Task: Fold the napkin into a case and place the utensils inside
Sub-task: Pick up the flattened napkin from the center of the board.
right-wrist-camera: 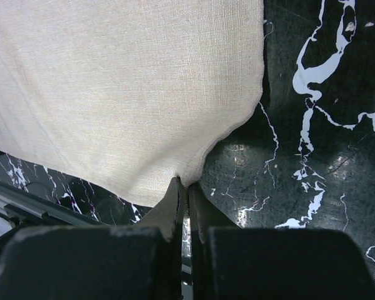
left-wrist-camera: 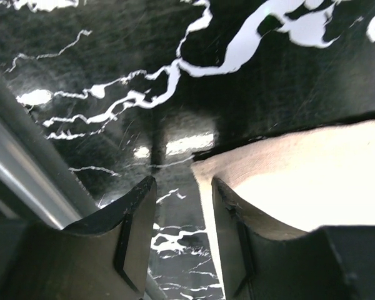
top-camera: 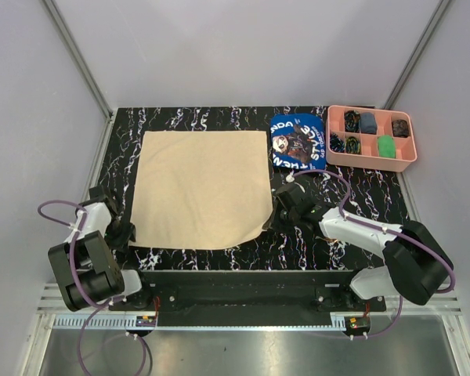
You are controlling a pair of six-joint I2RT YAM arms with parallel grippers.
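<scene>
Right hand (right-wrist-camera: pixel 187 187): fingers pressed together, pinching the near right corner of the napkin (top-camera: pixel 200 188).
Left hand (left-wrist-camera: pixel 182 181): fingers apart, gripping nothing, low over the counter (top-camera: pixel 360 196) at the napkin's near left corner. The cloth edge lies just beside its right finger.
Open room: bare black marbled counter to the right of the napkin. Only narrow strips are bare along the left and near edges.
Napkin: large plain beige cloth spread flat on the left half of the counter, its near right corner drawn up slightly.
Far right: a blue printed cloth (top-camera: pixel 298 141) right beside the napkin, and a pink tray (top-camera: pixel 370 160) well apart from it.
</scene>
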